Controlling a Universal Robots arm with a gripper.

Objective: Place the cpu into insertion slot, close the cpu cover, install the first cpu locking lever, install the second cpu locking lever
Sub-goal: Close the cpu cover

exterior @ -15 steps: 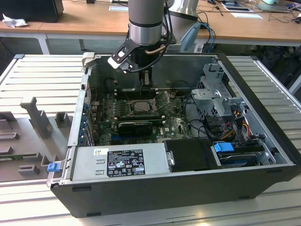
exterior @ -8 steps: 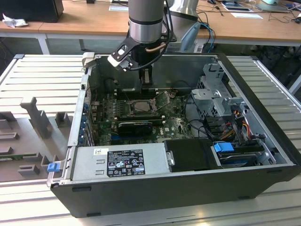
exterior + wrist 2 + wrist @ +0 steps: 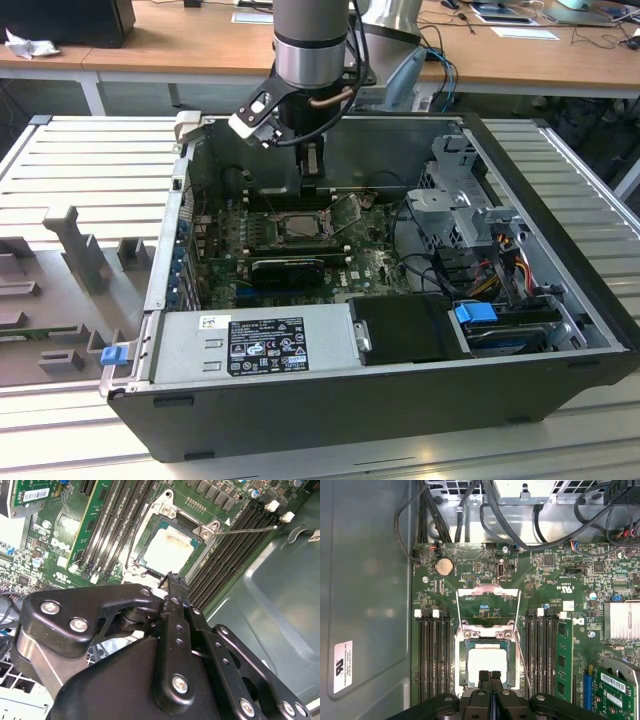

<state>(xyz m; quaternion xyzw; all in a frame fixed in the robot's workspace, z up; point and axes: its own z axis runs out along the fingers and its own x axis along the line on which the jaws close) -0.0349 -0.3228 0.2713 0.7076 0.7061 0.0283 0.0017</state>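
Cpu point(image 3: 487, 664) seated in slot point(image 3: 283, 226); cover point(image 3: 461, 660) looks flipped up off it. One lever point(image 3: 250, 528) juts free, so latching judged undone. Pincer point(image 3: 310, 188) shut, empty, at slot's 12 o'clock in exterior view.

The cpu point(image 3: 487, 664) is down in the insertion slot point(image 3: 464, 647), lying flat and square to it, and its top looks pale and shiny. The slot is a square dark socket with a metal rim, about mid-width on the green board point(image 3: 470, 565) and nearer its far edge in the exterior view. The cpu cover point(image 3: 487, 592), a thin silver frame with a big cut-out, is flipped up off the slot, hinged along one side. One thin wire locking lever point(image 3: 250, 528) sticks out loose beside the socket.
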